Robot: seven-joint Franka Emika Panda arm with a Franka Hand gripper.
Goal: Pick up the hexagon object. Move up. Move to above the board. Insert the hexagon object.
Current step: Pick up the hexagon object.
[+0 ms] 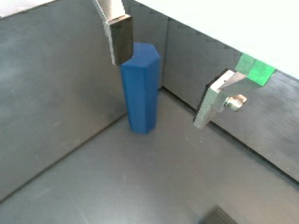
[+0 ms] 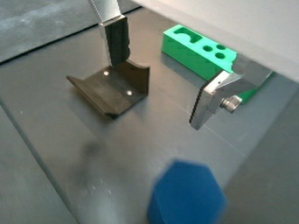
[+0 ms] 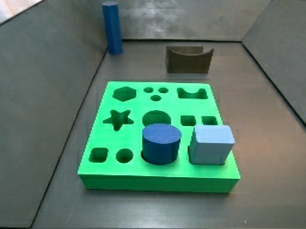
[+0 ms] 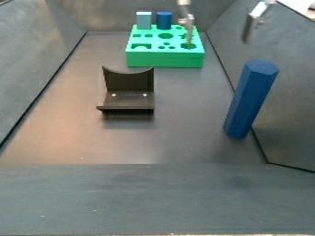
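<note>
The hexagon object (image 1: 142, 87) is a tall medium-blue rod. It stands upright on the dark floor by the wall, in a far corner in a side view (image 3: 111, 27) and at the right in a side view (image 4: 250, 97). Its blurred top shows in a wrist view (image 2: 187, 198). My gripper (image 1: 167, 70) is open and empty, raised above the floor, with the rod below and to one side of its fingers (image 1: 118, 39). It also shows in a wrist view (image 2: 166, 70) and at the top edge of a side view (image 4: 222, 14). The green board (image 3: 156, 181) lies flat with its hexagon hole open.
A dark-blue cylinder (image 3: 162, 143) and a light-blue cube (image 3: 213, 143) sit in the board. The dark fixture (image 3: 188, 58) stands on the floor between board and back wall; it also shows in a side view (image 4: 127, 89). Grey walls enclose the floor.
</note>
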